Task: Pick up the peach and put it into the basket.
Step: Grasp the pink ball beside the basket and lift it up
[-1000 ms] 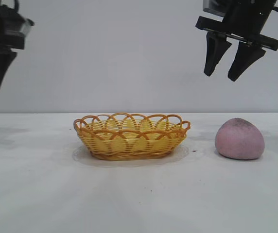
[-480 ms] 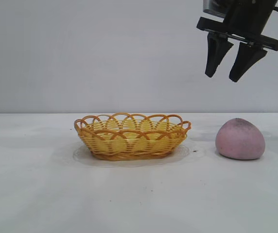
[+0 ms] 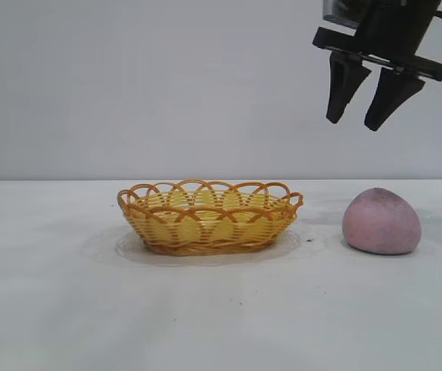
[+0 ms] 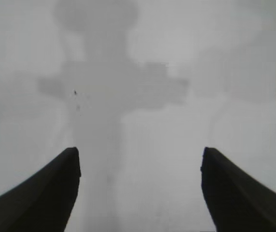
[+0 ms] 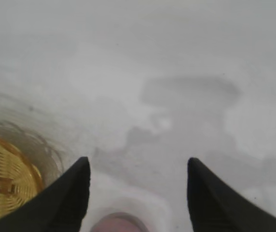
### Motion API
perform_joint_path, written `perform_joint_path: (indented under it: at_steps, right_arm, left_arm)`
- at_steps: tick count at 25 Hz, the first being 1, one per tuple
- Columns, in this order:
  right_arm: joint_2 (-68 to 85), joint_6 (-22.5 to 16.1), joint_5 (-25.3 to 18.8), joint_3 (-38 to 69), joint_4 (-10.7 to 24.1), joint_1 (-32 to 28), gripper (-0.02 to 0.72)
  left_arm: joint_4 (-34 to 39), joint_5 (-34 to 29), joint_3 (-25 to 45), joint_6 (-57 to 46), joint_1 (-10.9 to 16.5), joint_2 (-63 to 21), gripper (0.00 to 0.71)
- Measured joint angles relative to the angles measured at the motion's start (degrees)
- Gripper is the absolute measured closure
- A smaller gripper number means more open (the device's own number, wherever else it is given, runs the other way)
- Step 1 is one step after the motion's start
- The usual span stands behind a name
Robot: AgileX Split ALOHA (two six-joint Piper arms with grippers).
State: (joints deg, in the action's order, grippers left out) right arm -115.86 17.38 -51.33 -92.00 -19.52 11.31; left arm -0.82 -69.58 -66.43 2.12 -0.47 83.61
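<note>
The pink-mauve peach (image 3: 382,221) with a speckled grey top rests on the white table at the right. A slice of the peach (image 5: 118,224) shows between my fingers in the right wrist view. The yellow-orange wicker basket (image 3: 209,217) sits in the middle, empty; part of the basket (image 5: 5,179) also appears in the right wrist view. My right gripper (image 3: 357,123) hangs open high above the table, almost directly over the peach, holding nothing. My left gripper (image 4: 138,154) is out of the exterior view; its own view shows it open over bare table.
The white table (image 3: 66,309) stretches wide around the basket and peach, with a plain grey wall behind. A few dark specks (image 4: 75,93) mark the surface under the left arm.
The left arm has left the exterior view at the upper left. The right gripper has stayed nearly still, open above the peach. Peach and basket have not moved.
</note>
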Motion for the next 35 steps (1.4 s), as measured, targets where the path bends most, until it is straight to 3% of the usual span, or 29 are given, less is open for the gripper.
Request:
perform_joint_path:
  at_steps: [8, 14, 26, 35]
  right_arm:
    - [0.0, 0.0, 0.0, 0.0, 0.0, 0.0, 0.333]
    - [0.0, 0.0, 0.0, 0.0, 0.0, 0.0, 0.333]
    - [0.0, 0.0, 0.0, 0.0, 0.0, 0.0, 0.333]
    - [0.0, 0.0, 0.0, 0.0, 0.0, 0.0, 0.333]
  left_arm:
    - [-1.1, 0.4, 16.1, 0.1, 0.0, -20.6, 0.203]
    - [-2.4, -0.7, 24.3, 0.1, 0.0, -38.1, 0.203]
    - [-2.1, 0.0, 34.0, 0.3, 0.0, -70.7, 0.203]
    - [-1.1, 4.6, 38.3, 0.3, 0.0, -82.7, 0.203]
